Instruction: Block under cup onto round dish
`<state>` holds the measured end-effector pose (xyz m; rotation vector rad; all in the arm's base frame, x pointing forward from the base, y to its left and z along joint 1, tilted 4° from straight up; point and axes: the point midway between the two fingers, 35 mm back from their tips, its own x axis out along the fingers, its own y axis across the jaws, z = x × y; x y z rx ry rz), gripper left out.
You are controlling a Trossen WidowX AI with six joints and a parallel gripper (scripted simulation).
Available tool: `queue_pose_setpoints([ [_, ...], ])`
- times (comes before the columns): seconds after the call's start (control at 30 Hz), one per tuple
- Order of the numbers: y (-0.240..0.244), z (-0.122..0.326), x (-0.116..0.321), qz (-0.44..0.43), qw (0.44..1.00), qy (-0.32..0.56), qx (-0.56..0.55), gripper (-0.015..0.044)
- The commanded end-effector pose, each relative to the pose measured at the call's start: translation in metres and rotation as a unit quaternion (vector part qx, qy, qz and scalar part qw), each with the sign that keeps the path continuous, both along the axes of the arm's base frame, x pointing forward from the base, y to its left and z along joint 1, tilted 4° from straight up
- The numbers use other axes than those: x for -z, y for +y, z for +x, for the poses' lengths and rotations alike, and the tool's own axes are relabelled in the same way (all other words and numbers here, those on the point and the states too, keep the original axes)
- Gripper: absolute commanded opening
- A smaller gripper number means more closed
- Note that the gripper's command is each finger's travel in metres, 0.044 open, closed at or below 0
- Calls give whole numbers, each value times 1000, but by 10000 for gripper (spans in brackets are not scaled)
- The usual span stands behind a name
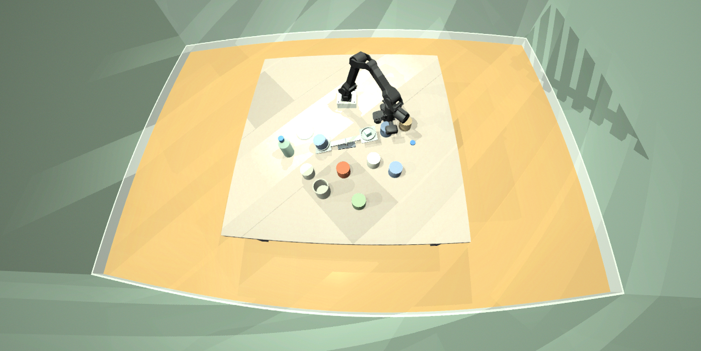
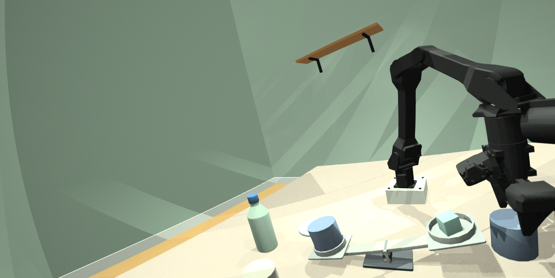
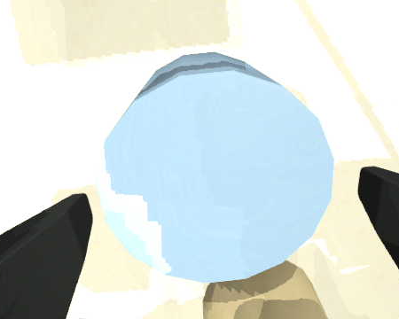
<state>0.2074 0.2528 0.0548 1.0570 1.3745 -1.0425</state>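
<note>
Your claw (image 3: pixel 223 225) stands wide open, holding nothing, over the blue cup (image 2: pixel 512 233) on the counter (image 2: pixel 349 198). The block (image 2: pixel 448 222) sits uncovered on the balance's (image 2: pixel 388 247) right pad, just left of that cup.
</note>
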Motion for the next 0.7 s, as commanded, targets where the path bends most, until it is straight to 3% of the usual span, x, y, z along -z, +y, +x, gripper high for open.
queue_pose_setpoints([
  [0.0, 0, 2, -20, 8, 1000, -5, -1, 440],
  [0.07, 0, 2, -20, 8, 1000, -5, -1, 440],
  [0.3, -52, 42, -42, 9, 996, -12, -91, 260],
  [0.47, -104, 66, -61, 10, 985, -16, -170, 260],
  [0.67, -112, 68, -64, 10, 983, -17, -181, 260],
])
